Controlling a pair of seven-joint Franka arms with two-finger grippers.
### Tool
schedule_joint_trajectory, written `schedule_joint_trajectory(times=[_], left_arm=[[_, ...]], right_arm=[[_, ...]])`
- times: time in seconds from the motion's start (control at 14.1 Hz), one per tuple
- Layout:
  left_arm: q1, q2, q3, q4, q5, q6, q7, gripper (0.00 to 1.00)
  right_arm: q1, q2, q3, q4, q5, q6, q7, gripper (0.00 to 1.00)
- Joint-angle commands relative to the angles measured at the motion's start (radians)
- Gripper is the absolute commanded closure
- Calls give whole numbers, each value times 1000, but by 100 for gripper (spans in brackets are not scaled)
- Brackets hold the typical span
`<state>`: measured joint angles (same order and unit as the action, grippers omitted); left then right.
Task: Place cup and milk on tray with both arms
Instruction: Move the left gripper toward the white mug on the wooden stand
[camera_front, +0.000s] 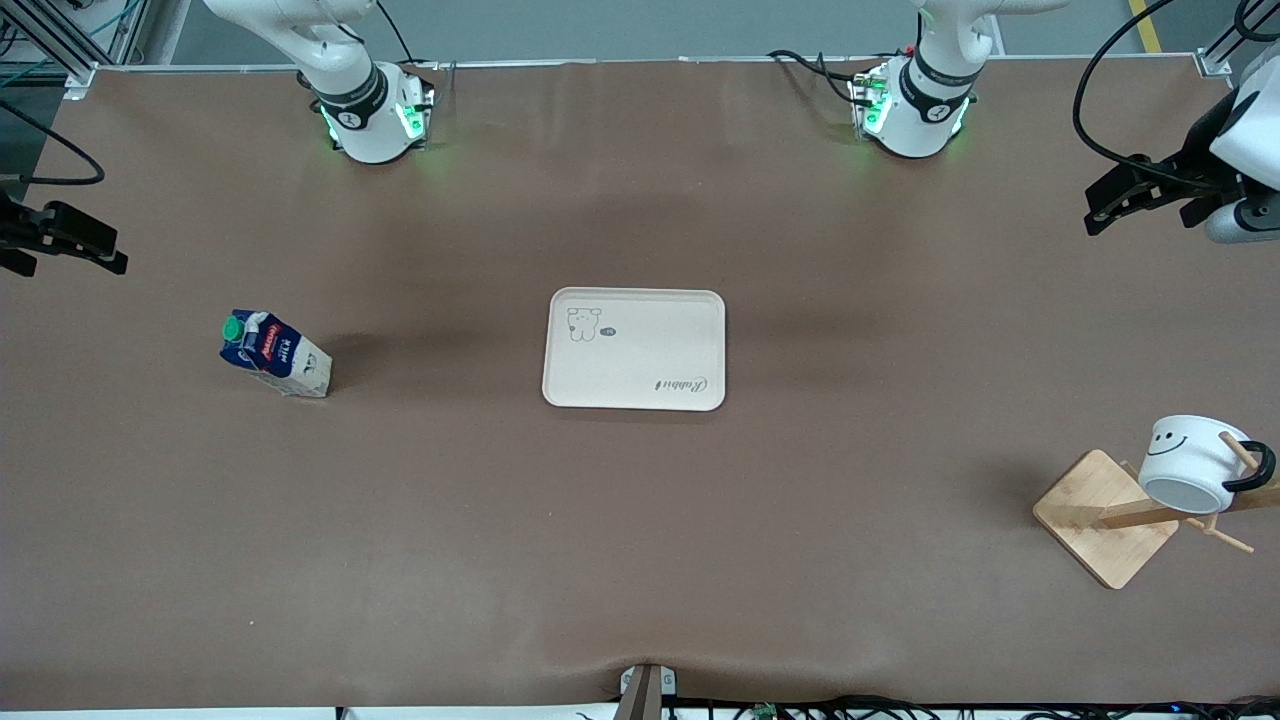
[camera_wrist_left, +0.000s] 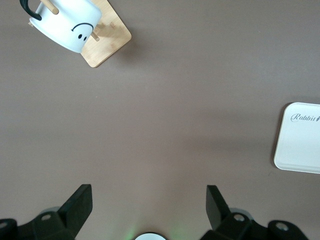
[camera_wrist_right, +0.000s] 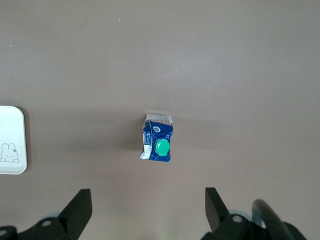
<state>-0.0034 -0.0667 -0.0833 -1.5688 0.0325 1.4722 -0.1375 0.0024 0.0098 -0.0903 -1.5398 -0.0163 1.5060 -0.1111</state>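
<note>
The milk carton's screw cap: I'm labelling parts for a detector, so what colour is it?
Green. The cap on the milk shows best in the right wrist view, seen from above.

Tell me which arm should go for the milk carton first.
The right arm. Its open right gripper hangs at the milk's end of the table, with the carton in its wrist view. The left gripper, also open, is at the cup's end.

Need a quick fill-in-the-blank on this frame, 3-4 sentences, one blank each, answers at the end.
1. The cup hangs by its handle on a peg of the wooden ____.
2. The milk has a ____ screw cap.
3. The tray has ____ on it so far.
4. The left gripper and right gripper both have their fingers ____.

Missing words: stand; green; nothing; open
</note>
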Motion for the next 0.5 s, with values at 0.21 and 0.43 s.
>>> schedule_joint_trajectory(times=[0.21,0.43], left_arm=[[6,8,3,35,-5,-15,-4,0],[37,12,5,65,6,-15,-2,0]], right_arm=[[-21,1,12,7,16,-10,1,0],[-19,1,12,7,16,-10,1,0]])
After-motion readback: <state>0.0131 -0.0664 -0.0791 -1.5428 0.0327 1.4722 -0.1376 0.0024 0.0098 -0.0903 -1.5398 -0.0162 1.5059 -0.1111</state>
